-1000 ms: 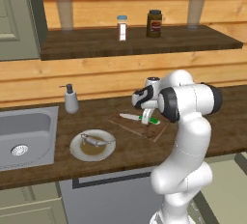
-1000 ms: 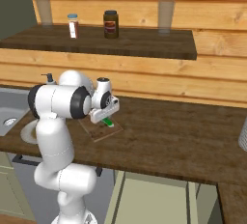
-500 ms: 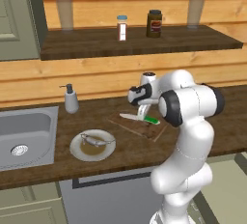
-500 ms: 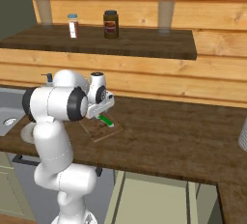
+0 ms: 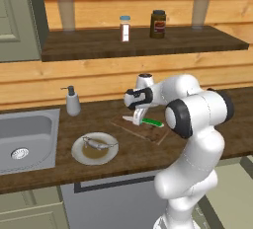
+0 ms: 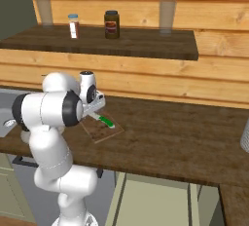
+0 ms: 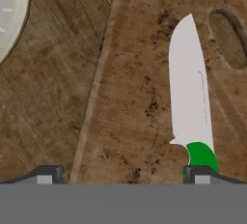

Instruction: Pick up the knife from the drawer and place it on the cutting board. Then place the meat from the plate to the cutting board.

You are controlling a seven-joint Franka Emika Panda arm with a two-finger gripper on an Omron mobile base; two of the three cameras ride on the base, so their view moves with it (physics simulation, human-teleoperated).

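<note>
The knife [image 5: 146, 121] [image 6: 105, 121] [image 7: 191, 97], green-handled with a pale blade, lies flat on the brown cutting board [image 5: 159, 133] [image 6: 99, 129] [image 7: 130, 97]. My gripper [image 5: 139, 116] [image 6: 94, 107] [image 7: 123, 174] hovers just above the board's left part, open, with nothing between its fingers. In the hand view the knife's handle end lies by the right fingertip [image 7: 198, 174]. To the board's left stands the off-white plate [image 5: 78, 154] [image 7: 8, 20]. The grey meat [image 5: 97, 143] lies on its brown centre. The drawer's inside is in view, and empty.
A steel sink [image 5: 20, 139] sits at the left and a soap dispenser [image 5: 72, 101] behind the plate. The wall shelf carries a shaker [image 5: 125, 28] and a dark jar [image 5: 158, 23]. A grey cabinet front [image 5: 113, 201] lies below the counter edge.
My hand has drifted a little to the left over the board. The knife stays lying on the board, and plate and meat have not moved.
</note>
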